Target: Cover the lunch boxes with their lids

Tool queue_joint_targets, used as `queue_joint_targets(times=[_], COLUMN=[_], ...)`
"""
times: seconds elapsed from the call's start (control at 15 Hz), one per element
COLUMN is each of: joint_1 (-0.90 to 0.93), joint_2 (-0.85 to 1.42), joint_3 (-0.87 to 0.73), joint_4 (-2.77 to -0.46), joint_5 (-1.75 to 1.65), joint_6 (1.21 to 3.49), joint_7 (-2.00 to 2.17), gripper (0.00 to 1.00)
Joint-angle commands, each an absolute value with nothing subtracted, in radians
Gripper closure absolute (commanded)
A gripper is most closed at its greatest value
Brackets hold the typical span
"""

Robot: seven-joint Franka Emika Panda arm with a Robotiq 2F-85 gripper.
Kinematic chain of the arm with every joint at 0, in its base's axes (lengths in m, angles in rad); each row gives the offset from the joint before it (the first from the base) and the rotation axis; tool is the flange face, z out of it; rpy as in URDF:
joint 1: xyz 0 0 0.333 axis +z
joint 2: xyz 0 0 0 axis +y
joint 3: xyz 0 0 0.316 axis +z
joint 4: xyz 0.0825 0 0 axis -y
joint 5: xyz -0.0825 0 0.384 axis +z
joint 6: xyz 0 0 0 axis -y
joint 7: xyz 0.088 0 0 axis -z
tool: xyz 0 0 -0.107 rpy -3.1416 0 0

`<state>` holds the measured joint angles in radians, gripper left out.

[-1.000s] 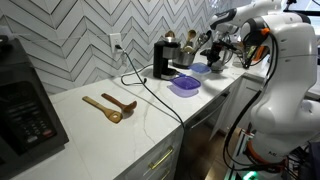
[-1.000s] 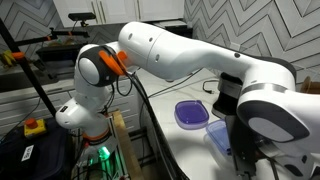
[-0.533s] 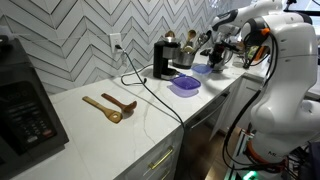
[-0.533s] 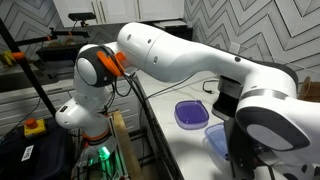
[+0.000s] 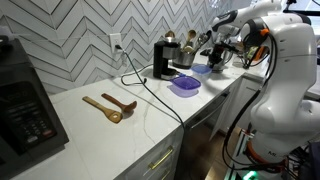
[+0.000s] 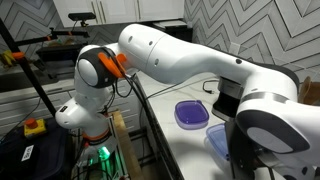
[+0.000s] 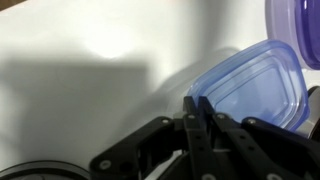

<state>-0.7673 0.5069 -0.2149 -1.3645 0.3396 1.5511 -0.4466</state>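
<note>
My gripper [image 7: 198,104] comes in from the bottom of the wrist view. Its jaws are pressed together on the near rim of the blue lid [image 7: 250,85], which tilts off the white counter. In the exterior views the blue lid [image 5: 200,69] [image 6: 219,141] sits under my wrist at the far end of the counter. The purple lid [image 5: 184,86] [image 6: 190,113] [image 7: 296,20] lies flat just beside it. A clear lunch box shows under the purple lid; whether one sits under the blue lid I cannot tell.
A black coffee machine [image 5: 162,58] stands against the tiled wall beside the lids. Its cord [image 5: 150,95] trails across the counter. Two wooden spoons [image 5: 110,106] lie mid-counter and a black appliance [image 5: 25,105] stands at the near end.
The blue lid has shifted slightly with the gripper in an exterior view. The purple lid and the rest are unmoved.
</note>
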Motion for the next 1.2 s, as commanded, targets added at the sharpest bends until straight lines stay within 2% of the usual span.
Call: queue_joint_targets(times=[0.0,0.53,1.13], joint_1=[-0.792,-0.785,-0.766], joint_2=[0.517,0.501,0.506], joint_3=[-0.205,-0.211,-0.205], joint_4=[-1.352,-1.370,-1.379], joint_5=[0.384,0.367,0.307], joint_6=[1.572,1.674,1.635], joint_7=[-0.426,-0.419,-0.421], gripper=[0.98,0.98,0.98])
